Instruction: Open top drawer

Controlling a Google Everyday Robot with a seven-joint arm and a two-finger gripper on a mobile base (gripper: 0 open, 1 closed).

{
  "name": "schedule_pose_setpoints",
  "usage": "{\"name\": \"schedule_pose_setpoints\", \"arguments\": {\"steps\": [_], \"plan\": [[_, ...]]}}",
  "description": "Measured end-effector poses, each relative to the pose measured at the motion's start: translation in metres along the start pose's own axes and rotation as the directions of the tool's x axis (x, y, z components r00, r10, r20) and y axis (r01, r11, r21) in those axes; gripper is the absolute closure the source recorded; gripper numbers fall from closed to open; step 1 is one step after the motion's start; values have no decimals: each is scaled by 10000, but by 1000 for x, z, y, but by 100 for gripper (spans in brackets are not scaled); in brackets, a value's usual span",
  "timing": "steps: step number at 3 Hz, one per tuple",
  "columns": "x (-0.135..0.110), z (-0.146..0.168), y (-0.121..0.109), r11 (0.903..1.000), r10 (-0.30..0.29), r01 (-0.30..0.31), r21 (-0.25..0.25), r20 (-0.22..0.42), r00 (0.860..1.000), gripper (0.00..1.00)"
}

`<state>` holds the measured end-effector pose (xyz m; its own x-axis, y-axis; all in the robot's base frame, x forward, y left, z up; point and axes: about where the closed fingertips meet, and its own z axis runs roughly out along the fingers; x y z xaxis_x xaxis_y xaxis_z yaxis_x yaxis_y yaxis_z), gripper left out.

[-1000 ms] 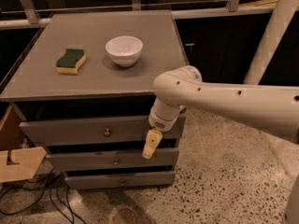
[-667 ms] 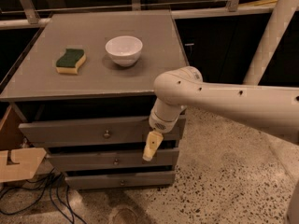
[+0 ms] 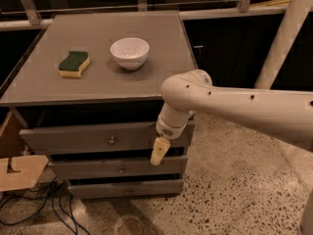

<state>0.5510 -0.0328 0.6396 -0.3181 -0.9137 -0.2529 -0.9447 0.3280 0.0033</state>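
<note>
- You are risking a miss. The cream-coloured claw (image 3: 160,151) is hanging well right of the small round metal knob (image 3: 112,141) on the grey-painted wooden top drawer (image 3: 73,139), which is sitting directly under the grey desk (image 3: 49,89).
- The claw is hanging low across that drawer's bottom edge, so it could be snagging the slimmer grey middle drawer (image 3: 98,168).
- The claw is carrying nothing. It is spread wide but closing; you cannot tell whether it is touching the front.

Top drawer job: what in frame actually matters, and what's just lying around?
Job: top drawer; its knob, centre of the front; gripper, in front of that drawer's right end.

Lying about: sponge and white bowl on the cabinet top; middle drawer; bottom drawer; cardboard and cables on the floor at left.
</note>
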Motion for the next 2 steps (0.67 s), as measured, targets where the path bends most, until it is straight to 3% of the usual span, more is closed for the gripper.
{"name": "schedule_pose_setpoints", "arguments": {"steps": [2], "plan": [[0,0,0,10000,0,0,-1,-1,10000,65]]}}
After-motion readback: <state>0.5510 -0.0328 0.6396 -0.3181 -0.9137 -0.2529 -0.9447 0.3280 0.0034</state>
